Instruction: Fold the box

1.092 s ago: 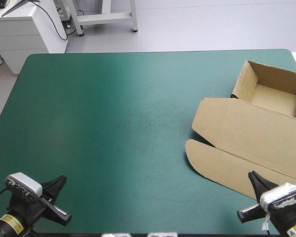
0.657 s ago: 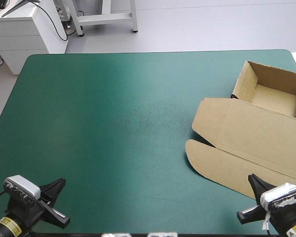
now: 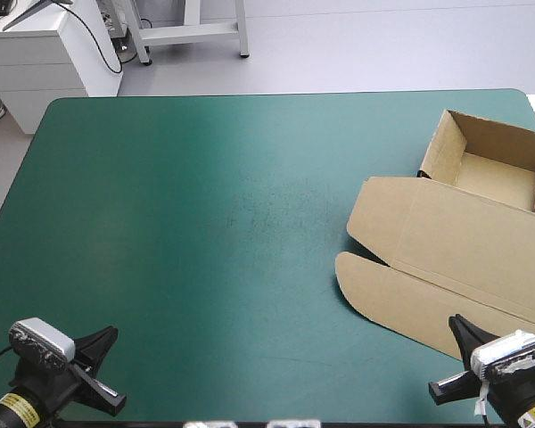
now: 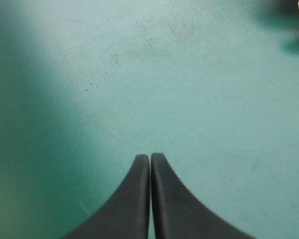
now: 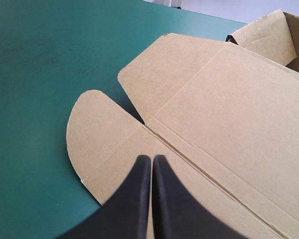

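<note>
Where the teal-green tabletop (image 3: 205, 223) nears its right edge, the brown cardboard box (image 3: 464, 241) sits — walls raised, lid flat. The black right pincer (image 5: 152, 158) hovers clenched over the lid's flap; the black left pincer (image 4: 150, 157) — clenched, near-left corner.

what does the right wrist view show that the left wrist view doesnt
Only the right wrist view: the brown cardboard box, its flat lid and rounded flap ahead of and under the shut right end effector. Only the left wrist view: the shut left end effector over a bare, scuffed stretch of teal-green table cover. Both: that cover, and an end effector closed to a pointed arch.
</note>
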Robot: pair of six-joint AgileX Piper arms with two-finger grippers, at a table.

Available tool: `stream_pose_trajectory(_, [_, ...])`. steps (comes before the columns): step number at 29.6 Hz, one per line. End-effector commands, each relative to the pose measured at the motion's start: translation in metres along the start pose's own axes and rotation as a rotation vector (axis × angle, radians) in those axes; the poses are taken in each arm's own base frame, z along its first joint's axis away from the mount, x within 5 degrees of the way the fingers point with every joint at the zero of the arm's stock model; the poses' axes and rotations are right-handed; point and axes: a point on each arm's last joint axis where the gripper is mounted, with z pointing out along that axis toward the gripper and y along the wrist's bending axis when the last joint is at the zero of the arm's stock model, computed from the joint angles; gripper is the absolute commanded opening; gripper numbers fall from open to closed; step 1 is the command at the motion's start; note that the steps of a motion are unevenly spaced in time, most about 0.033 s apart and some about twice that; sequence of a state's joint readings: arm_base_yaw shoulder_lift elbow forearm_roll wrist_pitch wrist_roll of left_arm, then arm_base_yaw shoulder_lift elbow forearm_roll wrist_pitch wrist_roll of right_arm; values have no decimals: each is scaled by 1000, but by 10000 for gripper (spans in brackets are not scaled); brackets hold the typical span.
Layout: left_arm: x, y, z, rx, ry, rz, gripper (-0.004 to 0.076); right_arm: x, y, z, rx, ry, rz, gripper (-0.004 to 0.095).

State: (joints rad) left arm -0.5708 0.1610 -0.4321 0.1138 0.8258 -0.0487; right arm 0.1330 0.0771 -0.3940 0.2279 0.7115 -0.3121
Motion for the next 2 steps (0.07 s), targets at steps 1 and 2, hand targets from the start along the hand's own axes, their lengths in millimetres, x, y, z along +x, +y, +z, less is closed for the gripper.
stream_pose_trajectory(1, [-12,0,-3,3,-76,1,-8,-14,-2,-4,21,-83,-3,-2])
stream_pose_trajectory(2, [-12,0,-3,3,-76,1,-8,-14,-2,-4,21,-83,-3,-2])
